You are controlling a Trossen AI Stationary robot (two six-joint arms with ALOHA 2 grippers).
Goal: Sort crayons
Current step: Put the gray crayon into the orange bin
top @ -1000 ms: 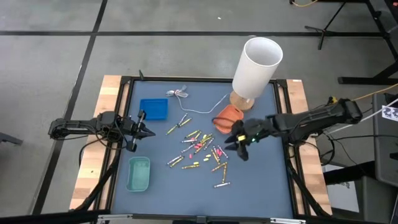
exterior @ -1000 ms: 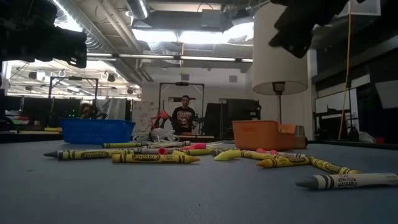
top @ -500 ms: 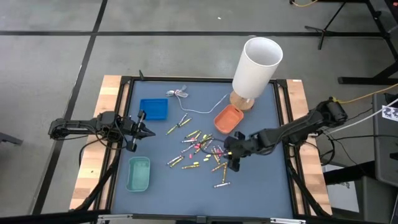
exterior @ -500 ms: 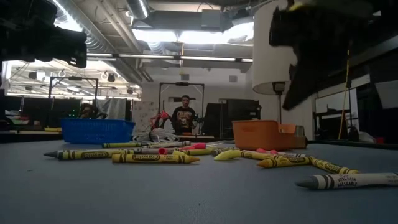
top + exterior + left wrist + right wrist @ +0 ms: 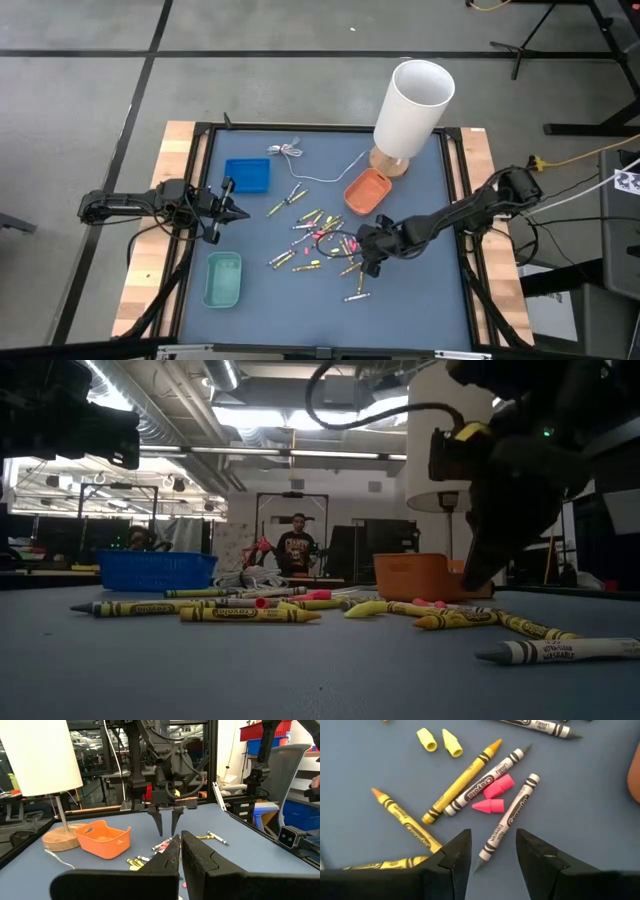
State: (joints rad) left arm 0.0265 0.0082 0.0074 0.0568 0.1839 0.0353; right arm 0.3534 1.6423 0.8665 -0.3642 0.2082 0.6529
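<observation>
On the blue table (image 5: 400,300) I am logging the following: crayons (image 5: 322,240) are lying scattered across the middle of the mat, mostly yellow, with a few pink pieces and some pale grey ones among them, and none that I can see are sitting in a tray. Near the right edge of that scatter my right gripper (image 5: 368,252) is hanging low over the crayons with its fingers (image 5: 454,857) spread apart and grasping nothing; in the right wrist view a pale grey crayon (image 5: 507,822) is pointing into the gap between them, with two short pink pieces (image 5: 494,796) lying just beside it and a long yellow crayon (image 5: 461,780) and a second pale grey crayon (image 5: 485,781) lying alongside each other just beyond. At the left edge of the table my left gripper (image 5: 236,212) is waiting just beside the blue tray (image 5: 247,175), its fingers pressed together and empty. I am also noting a teal tray (image 5: 222,279) sitting near the front left corner, an orange tray (image 5: 366,190) sitting just beyond the crayons, a lamp (image 5: 411,115) with a white shade standing on a wooden base right behind the orange tray, and a thin white cable (image 5: 310,170) trailing from the lamp toward the blue tray. Beyond the table, in the low view, a person (image 5: 296,548) is standing far back in the room.
</observation>
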